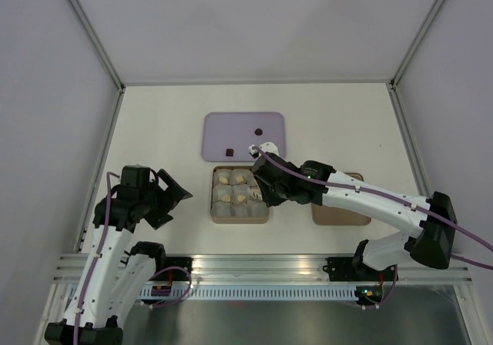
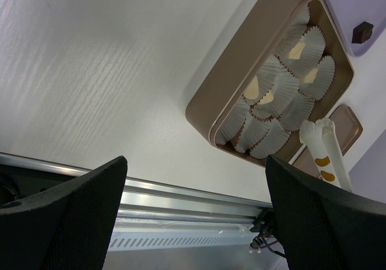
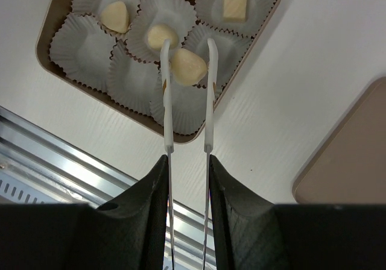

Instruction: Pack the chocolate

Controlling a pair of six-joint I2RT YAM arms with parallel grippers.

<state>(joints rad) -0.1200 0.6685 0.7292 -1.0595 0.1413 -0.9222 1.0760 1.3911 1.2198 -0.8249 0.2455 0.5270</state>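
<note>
Right gripper narrow, clamped on the handles of the tongs. The tong tips hold one pale chocolate piece between them, over the near-right cups of the box; can't tell if it touches the paper below. The box is lined with white paper cups. Other pale pieces sit in cups further in: one heart-like, one rounded, one square, plus one cut off at the frame edge. The near-row cups look empty.

A tan lid lies flat just right of the box. A lavender tray sits behind the box, near it, with two dark pieces on it, one by its near edge and one nearer the middle.

Left gripper spread wide, holding nothing, hanging over the bare table left of the box and apart from it.
</note>
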